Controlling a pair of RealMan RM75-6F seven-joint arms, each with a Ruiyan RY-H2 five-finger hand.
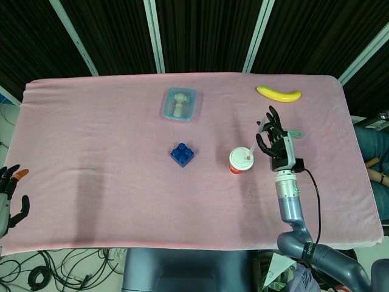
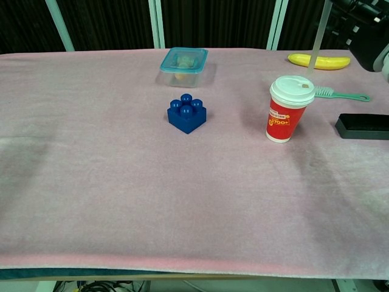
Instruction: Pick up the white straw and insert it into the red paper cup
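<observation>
Straw: we see the white straw held nearly upright in the air, its lower end just above the back of the cup's lid in the chest view; from the head view it appears as a short white sliver at the cup's right edge.
Cup: the red paper cup stands upright on the pink cloth, white lid on, with a small brown opening on top; we cannot tell whether the straw's tip touches the lid.
Right hand: our right hand hangs just right of the cup, fingers curled around the straw's upper part; in the chest view only a dark piece of it shows at the top right corner.
Left hand: our left hand sits off the table's left edge, fingers spread, holding nothing.
Near the cup: a green brush lies just behind it, a black box to its right, a banana further back.
Elsewhere: a blue block sits left of the cup, and a lidded clear container behind the block.
</observation>
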